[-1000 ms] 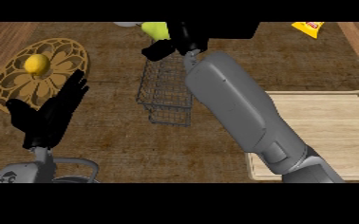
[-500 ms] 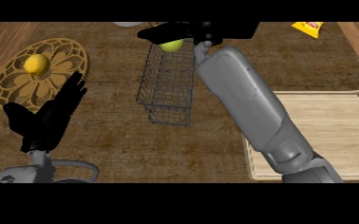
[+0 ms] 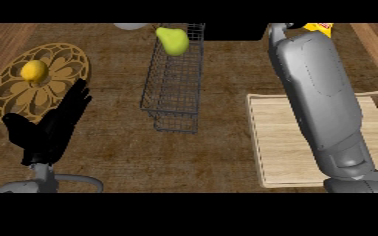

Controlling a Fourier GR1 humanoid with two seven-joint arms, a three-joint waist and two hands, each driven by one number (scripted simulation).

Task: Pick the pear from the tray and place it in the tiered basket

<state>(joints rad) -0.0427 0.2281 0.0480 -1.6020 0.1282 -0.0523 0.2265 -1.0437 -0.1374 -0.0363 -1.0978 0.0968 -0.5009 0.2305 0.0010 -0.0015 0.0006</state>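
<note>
Showing at the tiered basket's [image 3: 174, 82] far end, the pear [image 3: 172, 41]; left hand [image 3: 52, 130] spread, right hand cut off above.

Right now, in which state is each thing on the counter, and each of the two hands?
pear: inside the tiered basket, far end, no hand on it.
tiered basket: standing on the counter.
lemon: lying on the plate.
tray: flat, partly behind the right forearm.
left hand: open, resting, holding nothing.
right hand: not in view.
</note>
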